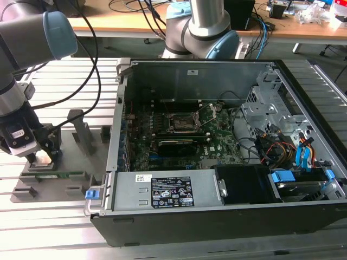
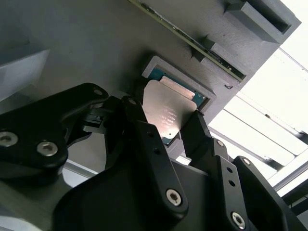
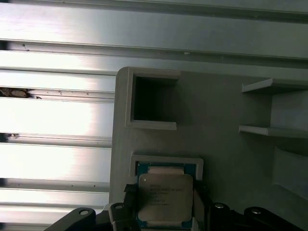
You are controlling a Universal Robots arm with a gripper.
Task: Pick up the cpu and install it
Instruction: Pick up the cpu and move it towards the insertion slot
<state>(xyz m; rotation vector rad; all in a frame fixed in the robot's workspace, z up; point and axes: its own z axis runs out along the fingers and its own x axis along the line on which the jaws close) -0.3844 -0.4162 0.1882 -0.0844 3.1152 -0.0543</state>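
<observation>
The cpu [image 2: 169,103] is a flat square chip with a silvery top and a thin green rim. It sits at a shallow square pocket of the grey holder block [image 3: 226,144]. My gripper [image 2: 165,114] is shut on the cpu, one black finger [image 2: 138,122] against each of two opposite edges. The first wrist view shows the cpu [image 3: 164,195] between the same fingertips [image 3: 128,190]. In the exterior view my gripper [image 1: 41,157] is low over the holder, at the exterior view's left, outside the computer case. The open black socket frame [image 1: 183,123] lies on the motherboard inside the case.
The open computer case [image 1: 162,208] stands at the exterior view's right with cables and drive bays [image 1: 282,146] inside. A long green memory stick [image 1: 57,174] lies on the holder beside my gripper. An empty square pocket [image 3: 151,101] sits next to the cpu's pocket. Ribbed metal table [image 1: 49,227] around.
</observation>
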